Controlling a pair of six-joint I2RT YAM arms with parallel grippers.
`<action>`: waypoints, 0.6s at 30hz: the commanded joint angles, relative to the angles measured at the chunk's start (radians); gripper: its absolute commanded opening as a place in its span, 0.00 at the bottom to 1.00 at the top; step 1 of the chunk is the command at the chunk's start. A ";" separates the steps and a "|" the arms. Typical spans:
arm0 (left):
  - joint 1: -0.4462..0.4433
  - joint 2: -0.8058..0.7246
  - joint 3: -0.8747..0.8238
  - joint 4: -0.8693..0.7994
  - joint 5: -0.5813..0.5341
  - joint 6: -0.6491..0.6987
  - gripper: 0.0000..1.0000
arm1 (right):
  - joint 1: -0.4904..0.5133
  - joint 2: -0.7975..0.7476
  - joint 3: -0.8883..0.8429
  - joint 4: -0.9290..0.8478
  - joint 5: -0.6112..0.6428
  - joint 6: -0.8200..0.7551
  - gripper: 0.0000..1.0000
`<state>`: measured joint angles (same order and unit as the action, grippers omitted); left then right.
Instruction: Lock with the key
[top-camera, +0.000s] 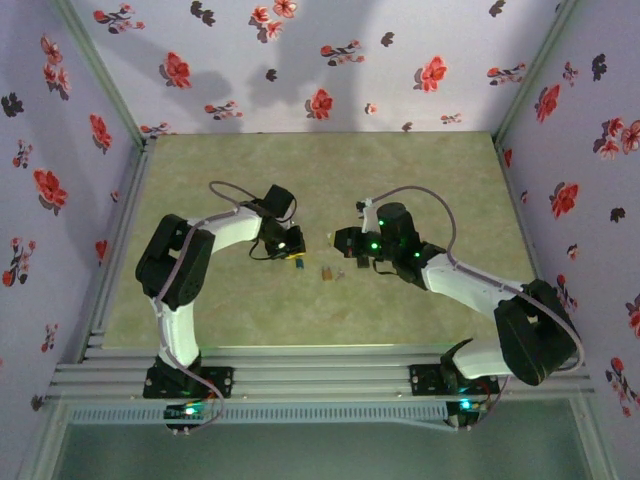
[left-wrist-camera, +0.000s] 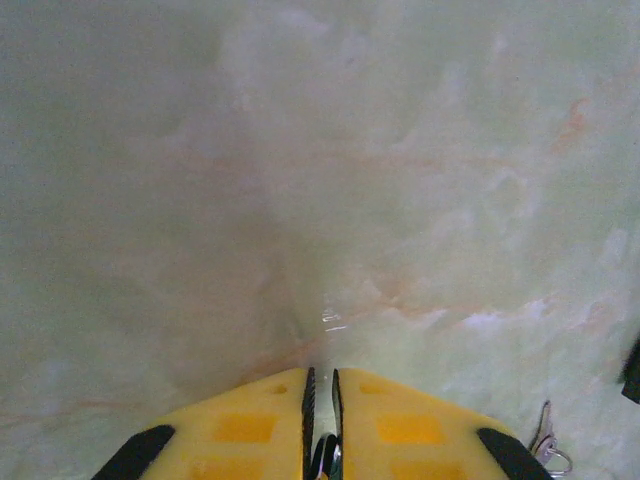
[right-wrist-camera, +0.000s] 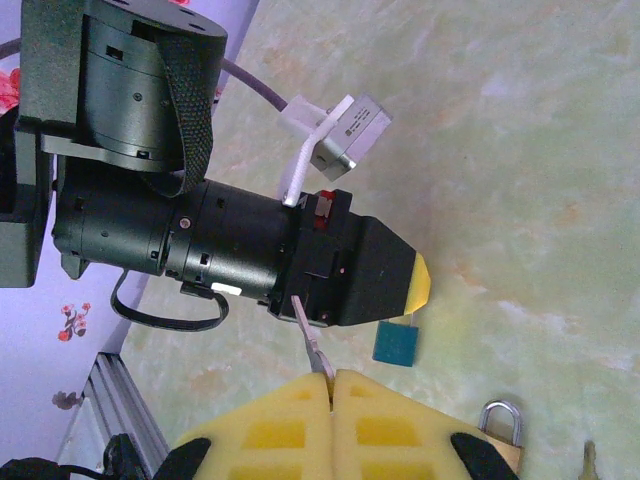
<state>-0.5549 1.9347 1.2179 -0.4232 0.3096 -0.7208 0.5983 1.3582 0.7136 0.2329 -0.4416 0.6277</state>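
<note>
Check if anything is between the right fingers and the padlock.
Nothing visible. The padlock lies on bare table right beside the shut right fingers; the blue piece and the left fingers sit farther ahead.

The left arm (top-camera: 180, 265) and the right arm (top-camera: 480, 290) bend inward, tips near each other; the left gripper (left-wrist-camera: 321, 375) shows a thin gap between its fingers, the right gripper (right-wrist-camera: 330, 378) is pressed closed.

That metal strip (right-wrist-camera: 312, 345) pinched in the right fingers (right-wrist-camera: 270, 432): its lower end's buried between them. The padlock (right-wrist-camera: 500, 428) just right of them gets chopped by the bottom edge. Not so for the ring (left-wrist-camera: 548, 450) right of the left fingers (left-wrist-camera: 420, 432).
</note>
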 joint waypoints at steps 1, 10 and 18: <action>-0.007 0.012 0.028 -0.042 -0.019 0.031 0.17 | 0.009 0.013 0.034 0.005 -0.008 -0.007 0.00; -0.005 0.005 0.048 -0.071 -0.040 0.041 0.19 | 0.009 0.015 0.034 0.003 -0.007 -0.009 0.00; 0.004 0.001 0.061 -0.100 -0.061 0.054 0.21 | 0.012 0.013 0.036 0.001 -0.008 -0.011 0.00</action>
<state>-0.5564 1.9347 1.2514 -0.4812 0.2703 -0.6956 0.6029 1.3643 0.7147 0.2329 -0.4442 0.6277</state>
